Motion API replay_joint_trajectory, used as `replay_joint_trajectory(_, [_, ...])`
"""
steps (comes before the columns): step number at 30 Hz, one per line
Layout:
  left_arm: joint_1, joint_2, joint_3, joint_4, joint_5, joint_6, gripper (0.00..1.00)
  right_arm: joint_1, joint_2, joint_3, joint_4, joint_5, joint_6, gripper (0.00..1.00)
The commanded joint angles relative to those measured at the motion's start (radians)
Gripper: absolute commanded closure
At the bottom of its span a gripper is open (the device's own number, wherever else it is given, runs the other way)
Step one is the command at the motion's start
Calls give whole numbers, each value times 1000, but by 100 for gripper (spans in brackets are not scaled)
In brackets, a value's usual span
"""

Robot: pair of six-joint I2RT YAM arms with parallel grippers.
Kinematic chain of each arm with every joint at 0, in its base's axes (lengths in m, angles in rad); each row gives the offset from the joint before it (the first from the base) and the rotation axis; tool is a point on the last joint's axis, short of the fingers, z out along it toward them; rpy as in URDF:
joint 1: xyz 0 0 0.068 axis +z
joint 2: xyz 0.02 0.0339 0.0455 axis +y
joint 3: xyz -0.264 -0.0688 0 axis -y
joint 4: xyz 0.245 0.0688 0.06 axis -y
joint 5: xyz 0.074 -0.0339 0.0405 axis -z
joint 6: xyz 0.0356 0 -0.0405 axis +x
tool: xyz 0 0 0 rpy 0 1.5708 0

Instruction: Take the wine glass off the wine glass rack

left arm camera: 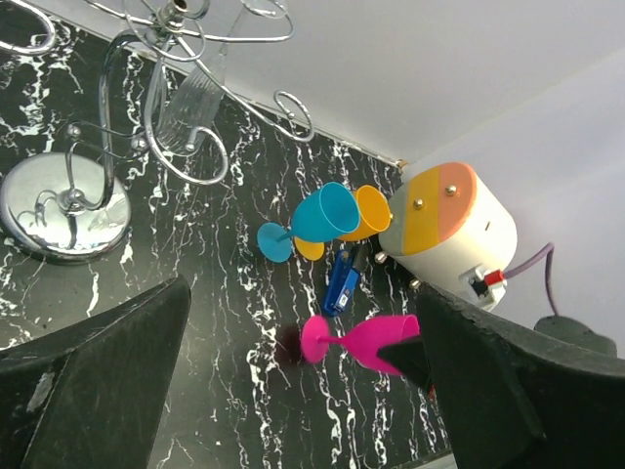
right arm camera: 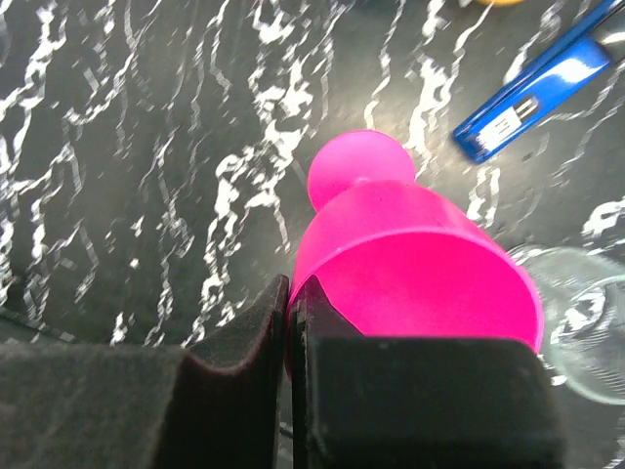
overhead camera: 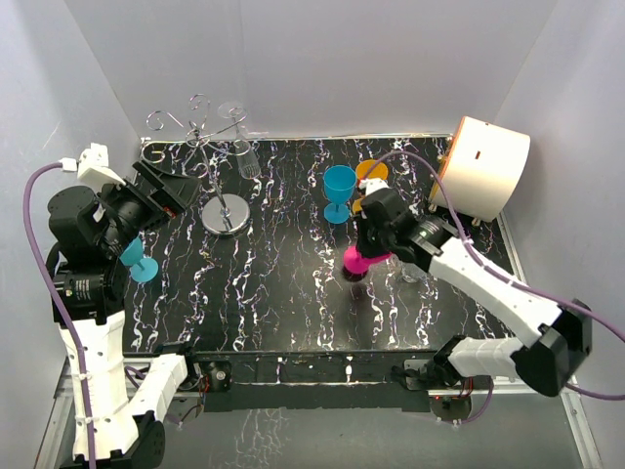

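Left gripper spread near wine glass on rack; right gripper clamps pink glass.

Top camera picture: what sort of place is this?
Likely a robot lab booth: white walls around a black marbled table, two robot arms at its edge, a wine glass rack and plastic goblets.

The desk is black with white marble veining. At far left, the wine glass rack is shiny silver wire, and the wine glass on it is clear and ribbed. A blue goblet and an orange goblet stand far centre, a pink goblet nearer and a teal goblet at left. The drum at far right is cream with an orange face.
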State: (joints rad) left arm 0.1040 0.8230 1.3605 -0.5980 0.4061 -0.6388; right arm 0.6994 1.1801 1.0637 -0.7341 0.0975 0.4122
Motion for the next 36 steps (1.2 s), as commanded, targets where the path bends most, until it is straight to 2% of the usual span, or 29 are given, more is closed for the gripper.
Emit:
replay_joint_trajectory(1, [5,-2,21,-29,-32,36,1,-1,116,196,-105,202,-121,100])
replay_joint_trajectory(6, [0,4,33,-40,-43,39,1,-6,218,297,-46,238,-164,100])
replay_joint_trajectory(11, [-12,7,45,-57,-61,53,1,-42,329,385,-59,189,-179,100])
replay_joint_trajectory(20, [-15,-1,51,-76,-108,90,1,-61,401,403,-25,125,-202,100])
replay_joint_trajectory(30, [-15,9,67,-73,-106,90,1,-60,438,412,-22,139,-211,88])
replay_joint_trajectory(36, [-15,17,69,-62,-81,69,1,-60,433,467,-67,154,-217,74])
